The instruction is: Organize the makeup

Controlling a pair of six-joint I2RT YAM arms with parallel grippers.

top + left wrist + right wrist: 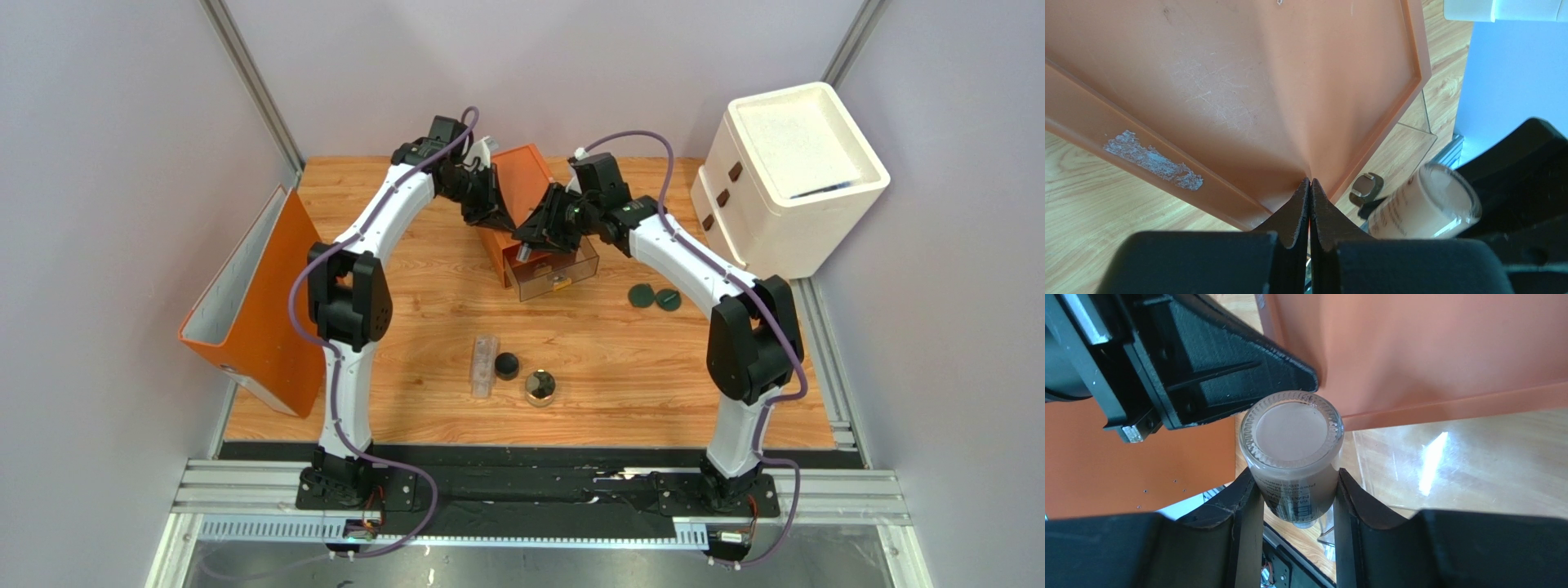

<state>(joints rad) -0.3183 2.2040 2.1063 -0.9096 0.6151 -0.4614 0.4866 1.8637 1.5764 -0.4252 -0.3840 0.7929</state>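
My right gripper (1296,481) is shut on the tan tube (1292,438), whose round end faces the camera above the pulled-out clear drawer (1425,465). That tube (1424,207) also shows in the left wrist view. My left gripper (1310,182) is shut with nothing between its fingers, its tips against the orange box (1247,79). From above, both grippers (488,208) (542,233) meet at the orange box (530,178). On the table lie a clear tube (486,365), a black round pot (505,364), a gold-rimmed jar (540,388) and two dark-green discs (640,295) (667,298).
A big white cabinet (791,172) stands at the back right corner. An orange and white box stands at the table's left edge. The clear drawer (558,272) juts out toward the front of the orange box.
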